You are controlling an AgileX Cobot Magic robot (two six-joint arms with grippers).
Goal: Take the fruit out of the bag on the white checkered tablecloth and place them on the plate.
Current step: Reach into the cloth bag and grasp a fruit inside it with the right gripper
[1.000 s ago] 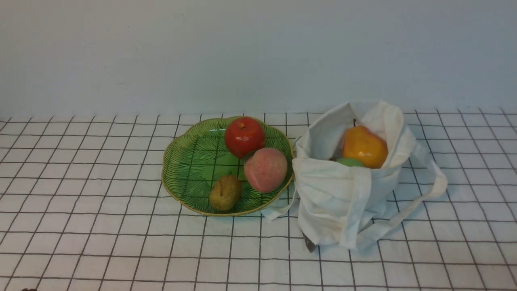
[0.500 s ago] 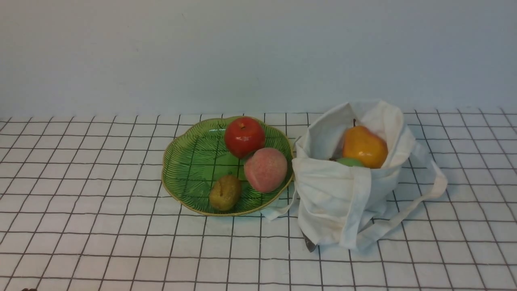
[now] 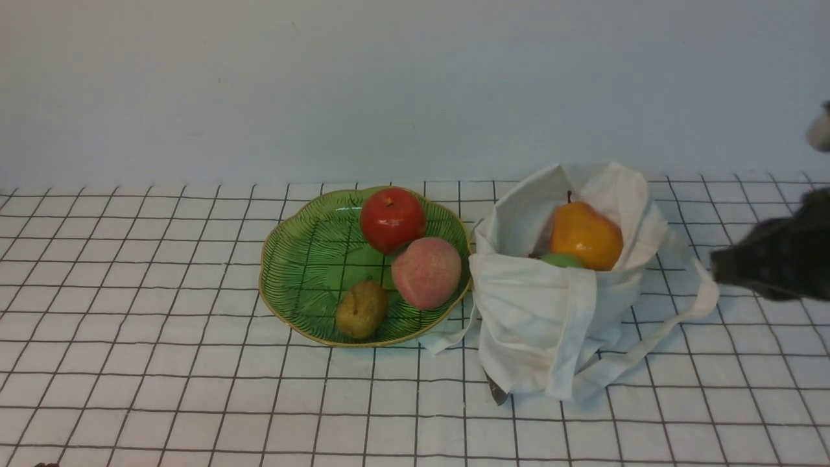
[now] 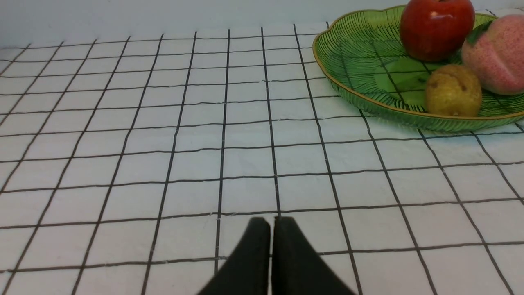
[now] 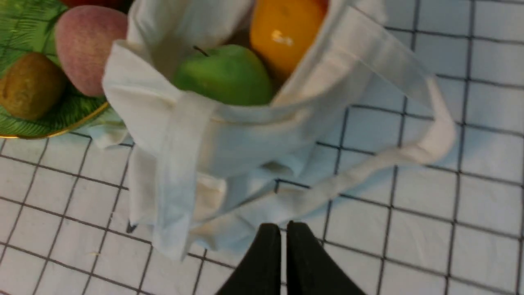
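The off-white cloth bag (image 3: 551, 311) stands open on the white checkered tablecloth (image 3: 130, 363), right of the green plate (image 3: 298, 259). Inside it sit the orange-yellow pear (image 3: 585, 237) and the green round fruit (image 3: 563, 261); both also show in the right wrist view, the pear (image 5: 286, 32) and the green fruit (image 5: 223, 76). My right gripper (image 5: 283, 229) is shut and empty, above the cloth near the bag's strap (image 5: 425, 139); its dark, blurred arm (image 3: 771, 259) enters at the right edge of the front view. My left gripper (image 4: 272, 223) is shut and empty over bare cloth, well short of the plate (image 4: 352, 94).
On the plate lie a red apple (image 3: 392, 219), a pink peach (image 3: 426, 272) and a small brownish-yellow fruit (image 3: 361, 309). A plain wall rises behind the table. The bag's long straps trail on the cloth to its right and front.
My right arm has come into the front view from the right edge, toward the bag. The bag, fruit and plate have not moved.
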